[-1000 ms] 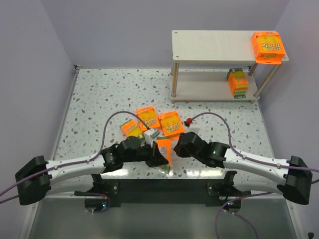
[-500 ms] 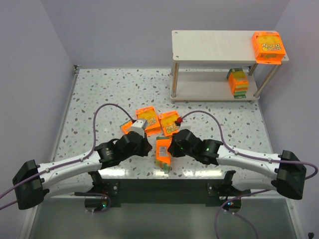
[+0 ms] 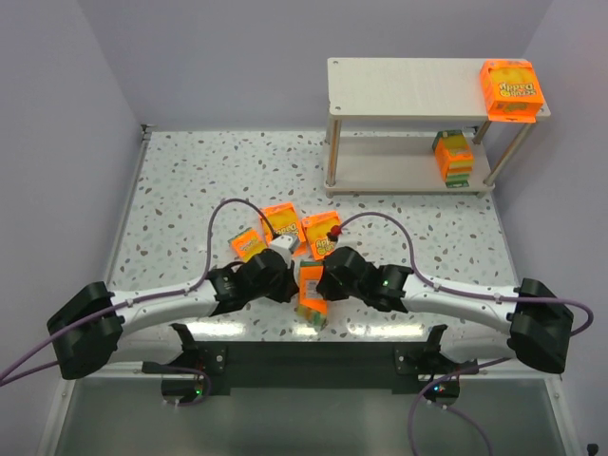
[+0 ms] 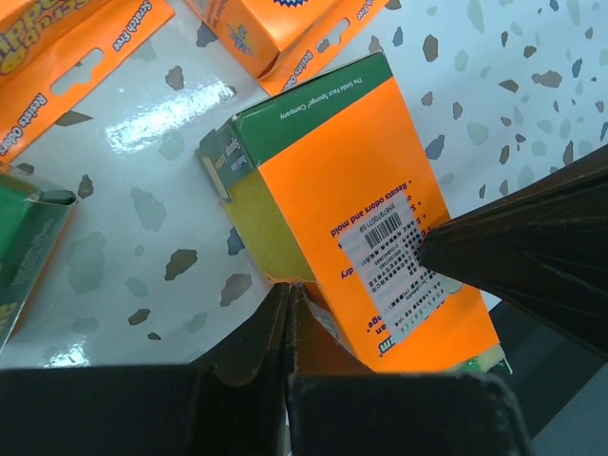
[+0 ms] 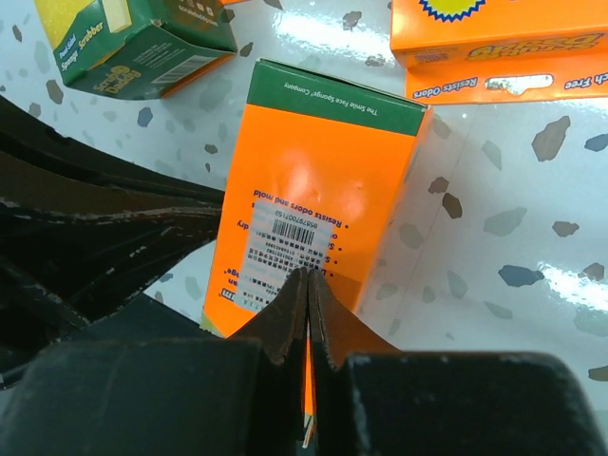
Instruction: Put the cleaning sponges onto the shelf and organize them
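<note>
One of the cleaning sponges (image 3: 311,293) lies barcode side up near the table's front edge, seen close in the left wrist view (image 4: 370,218) and the right wrist view (image 5: 323,171). My left gripper (image 4: 290,285) is shut, and its tip touches that pack's left edge (image 3: 288,285). My right gripper (image 5: 309,275) is shut too, with its tip resting on the barcode label (image 3: 321,283). Neither holds anything. Three more packs (image 3: 249,243) (image 3: 281,220) (image 3: 321,233) lie just behind. The shelf (image 3: 399,76) stands at the far right, with one pack on top (image 3: 513,87) and one on its lower board (image 3: 454,157).
Lilac walls close in the speckled table (image 3: 190,190) on the left, back and right. The purple cables (image 3: 228,204) arch over both arms. A green-sided pack (image 5: 142,43) and an orange pack (image 5: 494,47) lie close beyond my right fingertips.
The right gripper has closed fully and slid left onto the flat pack's label. The left gripper, shut all along, drew back left and then returned to the pack's edge.
</note>
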